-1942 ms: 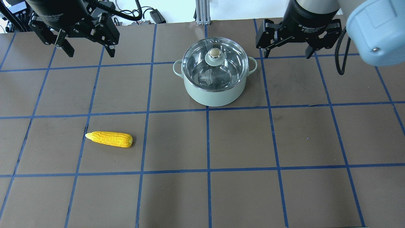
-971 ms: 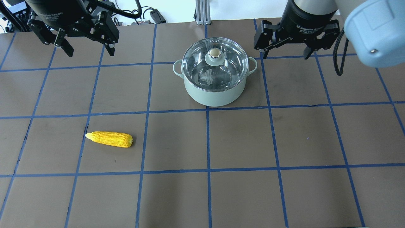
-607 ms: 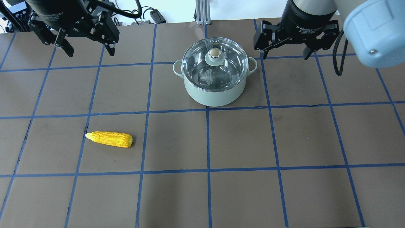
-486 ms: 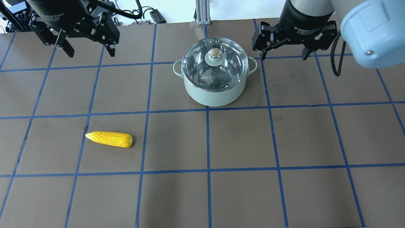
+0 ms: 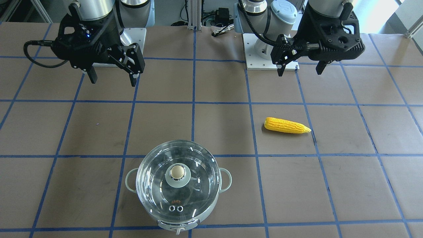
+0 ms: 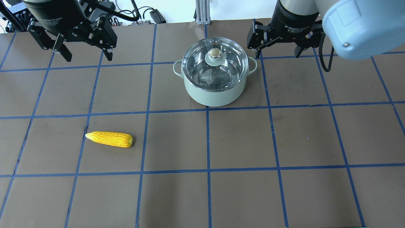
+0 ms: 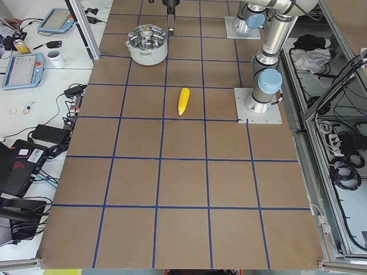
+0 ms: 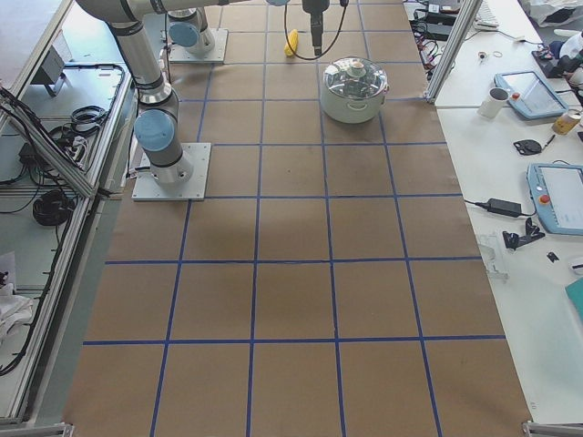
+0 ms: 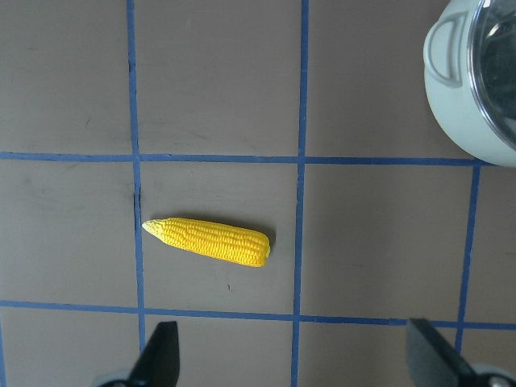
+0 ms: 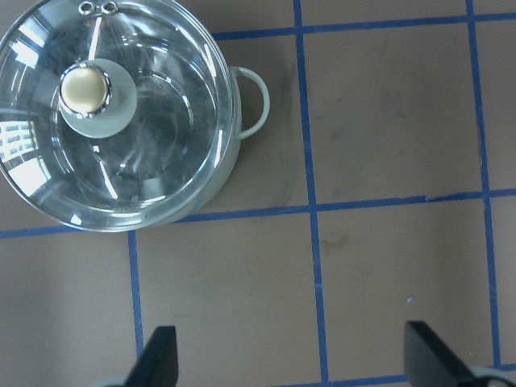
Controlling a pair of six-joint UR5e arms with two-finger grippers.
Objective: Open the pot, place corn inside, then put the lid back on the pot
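The mint-green pot [image 6: 215, 96] stands at the table's far middle with the clear glass lid [image 6: 229, 65] on it, and its beige knob [image 6: 214, 53] faces up. The yellow corn [image 6: 109, 139] lies on the table at the near left, its pointed end to the left. My left gripper [image 6: 88, 57] is open and empty, high above the far left. In the left wrist view the corn [image 9: 208, 240] lies below it. My right gripper [image 6: 278, 54] is open and empty, high up just right of the pot. The right wrist view shows the lid [image 10: 161, 145] at its upper left.
The brown table [image 6: 240, 139] carries a grid of blue tape lines. The arm bases [image 5: 269, 49] stand at the robot's side. Side tables with tablets and a mug [image 7: 57, 57] lie beyond the far edge.
My right gripper has moved left, closer to the pot's right handle. My left gripper has barely moved. Both stay open. Pot, lid and corn have not moved.
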